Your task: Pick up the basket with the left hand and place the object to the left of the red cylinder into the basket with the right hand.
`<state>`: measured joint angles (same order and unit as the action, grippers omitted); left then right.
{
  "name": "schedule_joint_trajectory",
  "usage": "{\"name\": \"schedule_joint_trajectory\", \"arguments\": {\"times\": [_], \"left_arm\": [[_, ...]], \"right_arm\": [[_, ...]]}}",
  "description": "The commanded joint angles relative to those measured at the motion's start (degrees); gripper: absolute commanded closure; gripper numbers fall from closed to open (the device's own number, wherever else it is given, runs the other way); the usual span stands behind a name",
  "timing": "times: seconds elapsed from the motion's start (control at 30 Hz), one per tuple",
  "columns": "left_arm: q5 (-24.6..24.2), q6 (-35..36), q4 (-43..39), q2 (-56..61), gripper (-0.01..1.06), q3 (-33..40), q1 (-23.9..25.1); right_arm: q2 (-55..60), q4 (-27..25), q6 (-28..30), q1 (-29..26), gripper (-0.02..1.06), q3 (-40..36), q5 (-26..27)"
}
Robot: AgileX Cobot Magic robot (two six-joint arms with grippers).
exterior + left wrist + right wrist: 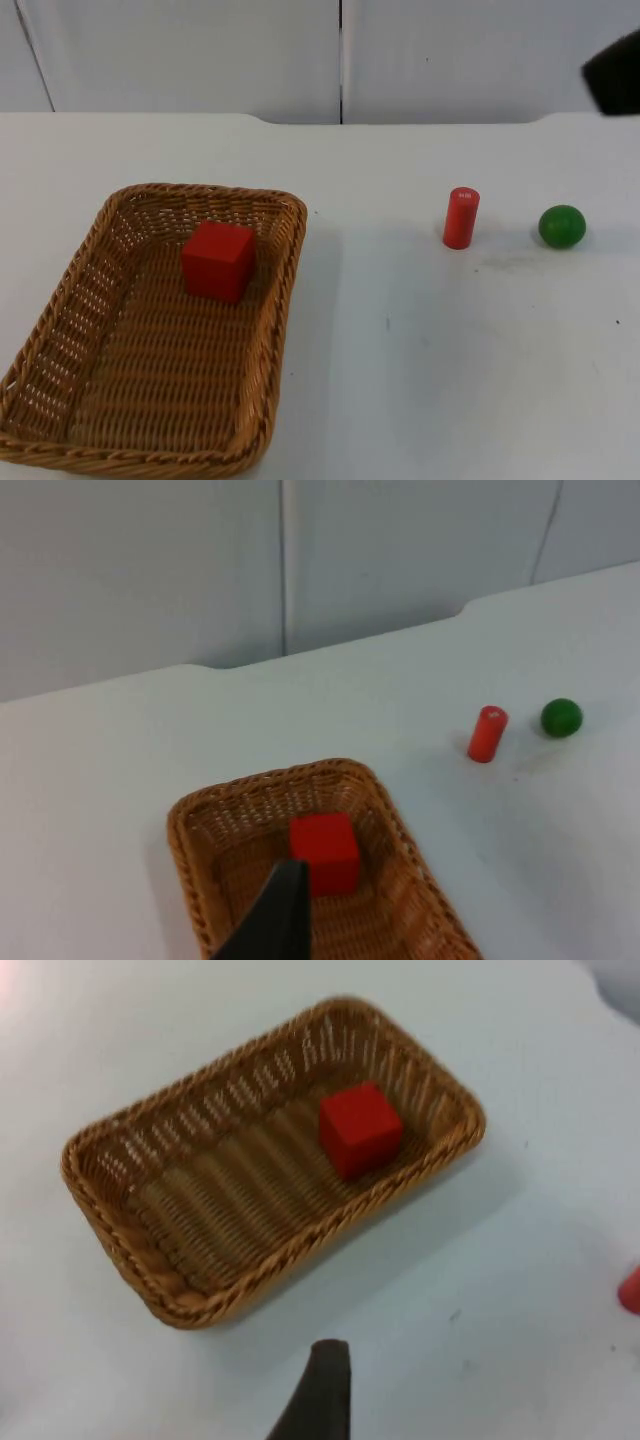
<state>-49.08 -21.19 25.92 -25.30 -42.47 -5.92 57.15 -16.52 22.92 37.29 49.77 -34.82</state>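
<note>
A brown wicker basket [200, 190] [270, 780] [200, 1075] rests on the white table at the left. A red cube [218, 260] [325, 852] [360, 1128] lies inside it near the far end. To the right of the basket a red cylinder [461, 217] [487, 734] stands upright, and its edge [632, 1290] also shows in the right wrist view. My left gripper [275, 920] hangs high above the basket's near side, touching nothing. High over the table beside the basket is my right gripper [318, 1395], with its arm [615, 70] at the far right.
A green ball [562, 226] [561, 717] lies just right of the red cylinder. The grey partition wall [340, 60] closes the table's far edge. Open white table [400, 370] spreads between the basket and the cylinder.
</note>
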Motion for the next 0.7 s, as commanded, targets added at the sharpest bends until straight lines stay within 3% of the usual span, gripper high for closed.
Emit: {"name": "schedule_joint_trajectory", "arguments": {"times": [0.0, 0.23, 0.5, 0.6, 0.67], "left_arm": [[-1.22, 2.38, -2.83, 1.98, 0.07, 0.16, -0.28], [-2.46, 6.38, -6.60, 8.07, 0.07, 0.16, -0.28], [-6.37, 15.98, -18.00, 17.68, 0.07, 1.32, -0.28], [-7.42, 18.99, -19.83, 20.10, 0.07, 3.26, -0.28], [-9.23, 20.76, -21.46, 22.15, 0.07, 5.48, -0.28]], "right_arm": [[-4.62, -0.15, -0.04, -0.07, 0.26, -2.06, 1.51], [-12.95, -0.03, -0.04, -0.07, 0.26, -6.32, 3.27], [-22.60, -0.03, -1.55, -0.07, 0.26, -10.66, 3.01], [-24.76, 1.22, -3.37, -0.07, 0.26, -11.65, 2.45], [-26.56, 4.69, -6.90, -0.07, 0.26, -12.01, 0.97]]}}
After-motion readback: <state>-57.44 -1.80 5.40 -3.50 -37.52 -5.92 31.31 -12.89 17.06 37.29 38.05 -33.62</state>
